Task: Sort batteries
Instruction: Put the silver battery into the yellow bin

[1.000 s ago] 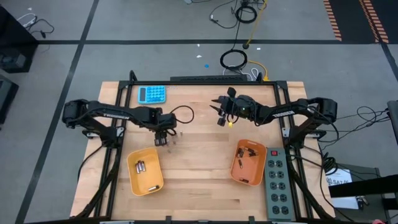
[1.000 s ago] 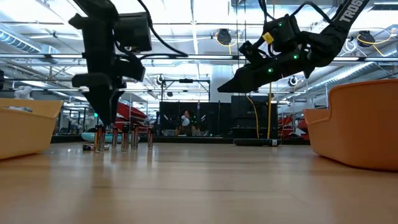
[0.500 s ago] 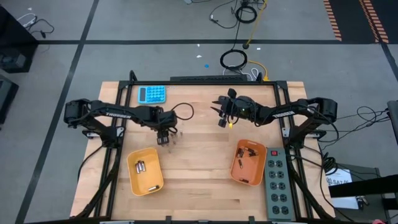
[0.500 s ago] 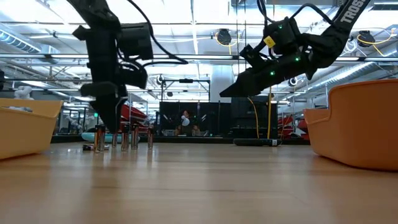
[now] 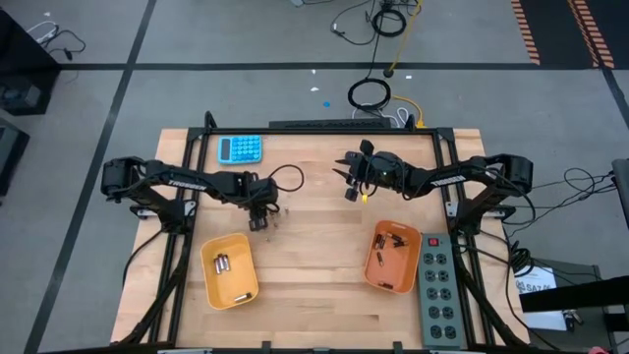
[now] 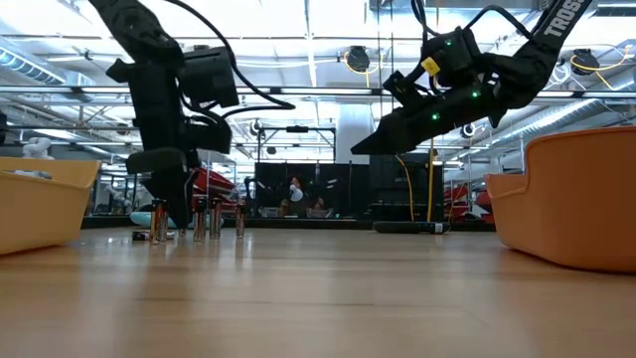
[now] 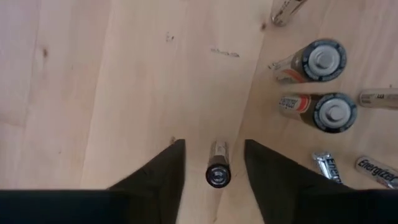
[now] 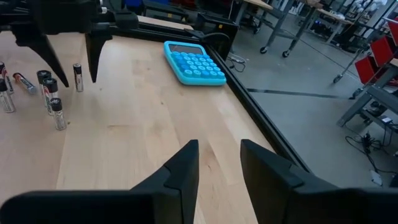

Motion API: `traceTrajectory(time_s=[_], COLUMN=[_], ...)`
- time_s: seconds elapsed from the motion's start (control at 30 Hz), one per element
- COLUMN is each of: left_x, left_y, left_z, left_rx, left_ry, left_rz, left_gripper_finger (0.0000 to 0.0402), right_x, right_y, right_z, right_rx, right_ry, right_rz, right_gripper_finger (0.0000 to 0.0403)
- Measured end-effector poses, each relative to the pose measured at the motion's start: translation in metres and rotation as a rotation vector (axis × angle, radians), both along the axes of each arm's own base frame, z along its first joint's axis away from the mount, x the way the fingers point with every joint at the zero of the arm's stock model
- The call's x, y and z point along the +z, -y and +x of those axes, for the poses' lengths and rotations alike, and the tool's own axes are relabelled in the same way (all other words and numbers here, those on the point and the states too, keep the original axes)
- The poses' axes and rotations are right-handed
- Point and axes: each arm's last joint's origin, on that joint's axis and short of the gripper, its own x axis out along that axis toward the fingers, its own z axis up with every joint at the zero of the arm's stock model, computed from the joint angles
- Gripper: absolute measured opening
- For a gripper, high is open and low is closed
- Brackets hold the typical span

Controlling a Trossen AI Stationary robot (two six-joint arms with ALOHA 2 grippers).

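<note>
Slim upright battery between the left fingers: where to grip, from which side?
Grip its upper body from straight above. The battery stands on end, apart from the cluster, and the left gripper already straddles it with open fingers, so a short descent and squeeze across its round sides should do.

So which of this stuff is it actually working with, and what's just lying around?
In use:
- batteries standing on the table
- yellow tray
- orange tray
- left gripper, open around one thin battery

Lying about:
- blue calculator
- power strip

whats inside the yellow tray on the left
The yellow tray holds a few silvery batteries: a pair near its middle, one lower. In the low view its wall hides them.
</note>
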Motion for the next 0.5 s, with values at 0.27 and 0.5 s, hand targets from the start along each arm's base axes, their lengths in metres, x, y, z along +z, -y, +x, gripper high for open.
traceTrajectory(time_s=[0.27,0.5], left_x=[-0.001,0.025], left_y=[0.000,-0.001], left_z=[-0.001,-0.003], left_rx=[-0.020,-0.014], left_ry=[-0.015,-0.031], left_rz=[0.010,0.049], left_gripper_finger=[0.0033,0.0033], right_x=[0.000,0.000], right_y=[0.000,0.000], right_z=[0.000,0.000], right_rx=[0.000,0.000], right_ry=[-0.001,-0.002], right_rz=[0.000,0.001], right_gripper_finger=[0.0109,0.0109])
